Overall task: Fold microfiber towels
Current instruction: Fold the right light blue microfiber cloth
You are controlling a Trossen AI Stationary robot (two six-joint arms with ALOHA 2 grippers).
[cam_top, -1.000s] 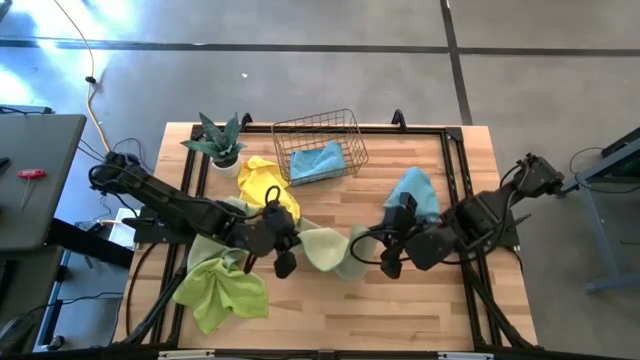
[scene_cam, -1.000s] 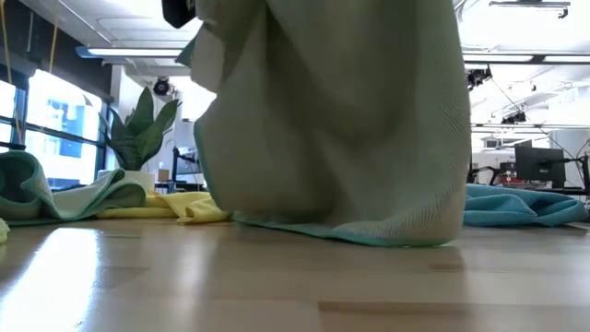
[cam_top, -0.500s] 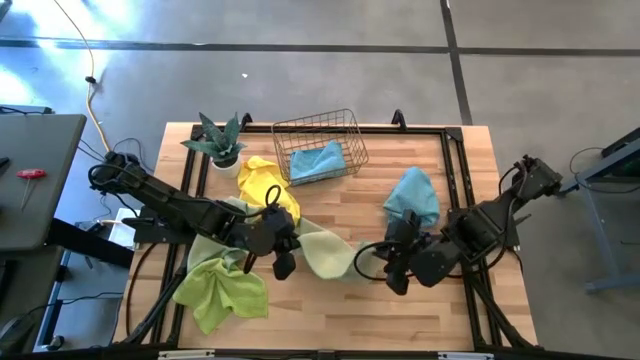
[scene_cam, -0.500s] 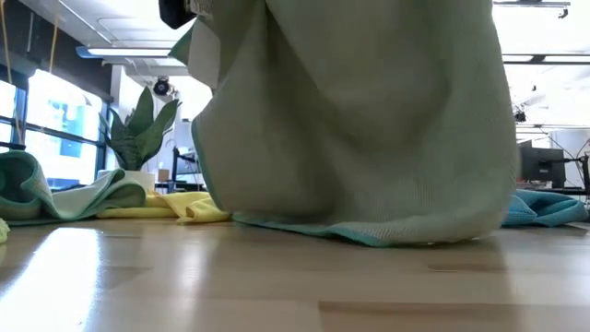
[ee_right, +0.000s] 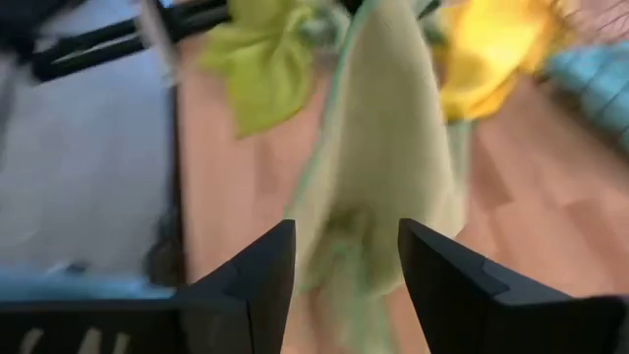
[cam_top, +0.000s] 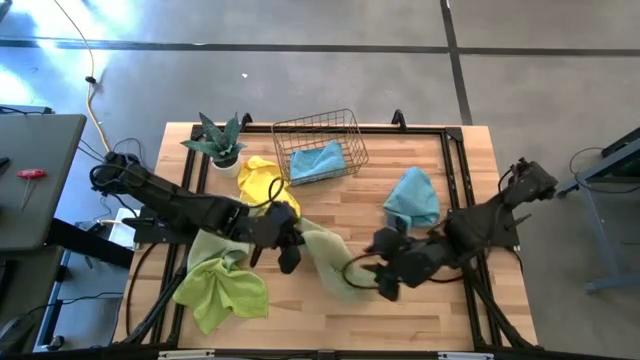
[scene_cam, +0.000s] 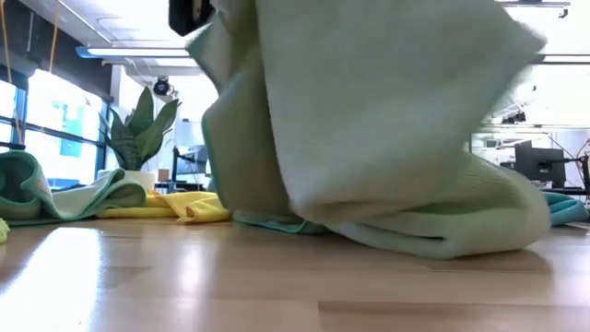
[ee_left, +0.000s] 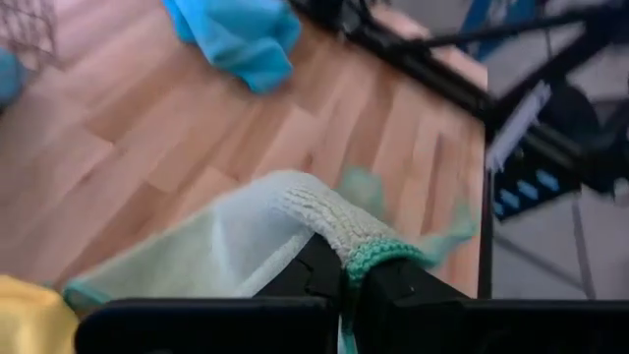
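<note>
High view showed the bench [cam_top: 420, 310] carrying several loose microfiber towels, none of them yet a neat folded square, so the task looked barely begun. The wire basket [cam_top: 350, 135] at the far edge held one light blue towel [cam_top: 318, 160]; whether that one was folded I could not tell. A second light blue towel [cam_top: 412, 197] lay crumpled near the right arm. The lime green towel [cam_top: 222, 287] lay bunched at the near left, the yellow towel [cam_top: 264, 184] rumpled beside the potted plant [cam_top: 217, 142].

The pale sage towel [cam_top: 325, 257] stretched between the two arms at the bench's middle, one end lifted, the other slumped on the wood. The left end effector [ee_left: 346, 285] was pressed together, pinching a teal-hemmed edge of that towel. The right end effector [ee_right: 339, 261] stood spread, the towel just ahead of its fingers and not gripped.

By my judgement, this towel needed laying flat and folding, then the others.
</note>
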